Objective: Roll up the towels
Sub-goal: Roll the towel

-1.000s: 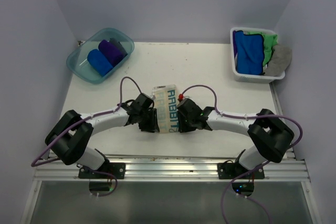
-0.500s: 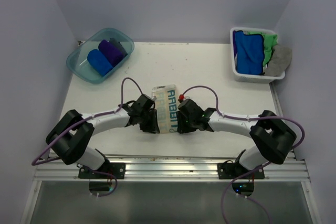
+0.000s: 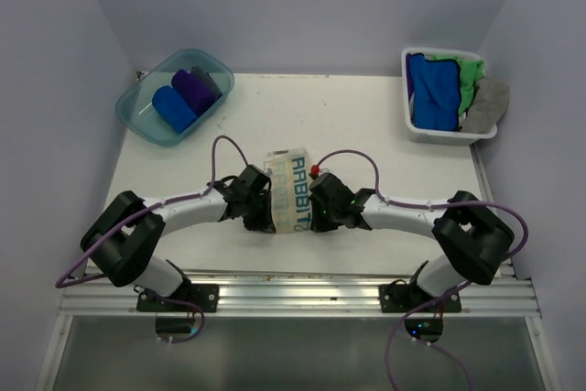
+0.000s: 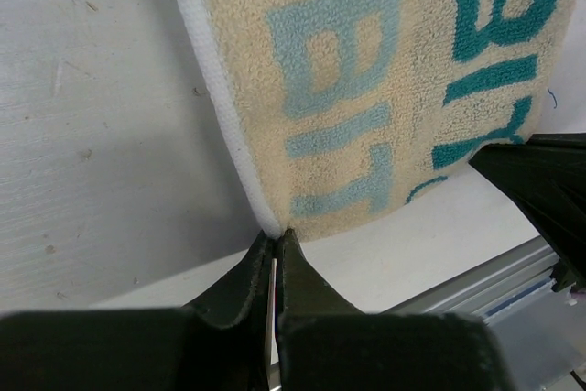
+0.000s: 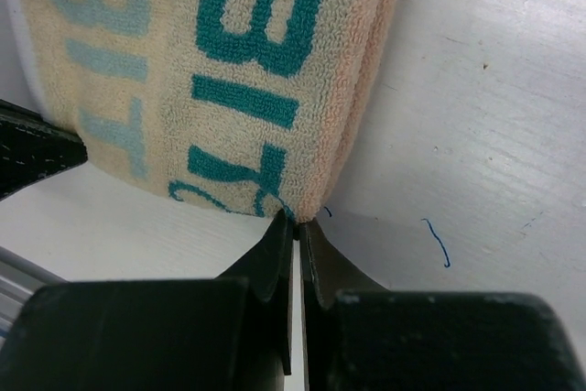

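The left pincer (image 4: 277,235) is closed to a slit, and the near left corner of the cream towel (image 4: 366,107) is nipped at its tips. The right pincer (image 5: 298,222) is closed likewise on the near right corner. The cream towel is laid folded between and just beyond the two pincers, lettering up, not yet rolled.

Far beyond the left pincer, a blue roll, a purple roll and a grey roll are lodged in a teal tub (image 3: 134,114), so three towels are judged finished. Far beyond the right pincer, a blue towel (image 3: 430,89), a green towel (image 3: 470,75) and a grey towel (image 3: 488,103) are heaped loose in a white basket (image 3: 439,135); these are left to do.

The tabletop (image 3: 348,125) is white and scuffed, and a blue thread (image 5: 438,244) is seen just beside the right pincer. The space is enclosed by plain pale lilac walls (image 3: 302,6).
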